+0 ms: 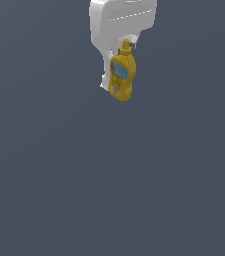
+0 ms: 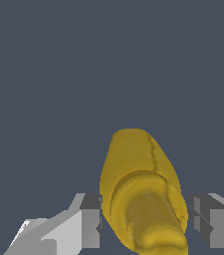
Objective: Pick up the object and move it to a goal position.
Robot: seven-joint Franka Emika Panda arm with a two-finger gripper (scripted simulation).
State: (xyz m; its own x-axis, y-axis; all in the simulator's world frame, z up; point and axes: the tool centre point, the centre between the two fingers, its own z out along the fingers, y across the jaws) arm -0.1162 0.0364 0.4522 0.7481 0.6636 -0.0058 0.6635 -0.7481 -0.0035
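Mustard bottle between my jaws, no goal in sight

My gripper pinches the yellow mustard bottle near its neck, body hanging below my fingers. Pickup looks done; carrying it to the goal remains, and no marker shows.

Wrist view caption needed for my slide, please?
Yellow mustard bottle between the gripper fingers, nozzle toward the camera, plain grey background.

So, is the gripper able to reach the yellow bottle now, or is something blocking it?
Probably yes: the gripper already has the yellow bottle between its fingers. Nothing else shows around them. Whether the pads press it firmly, I cannot tell for certain.
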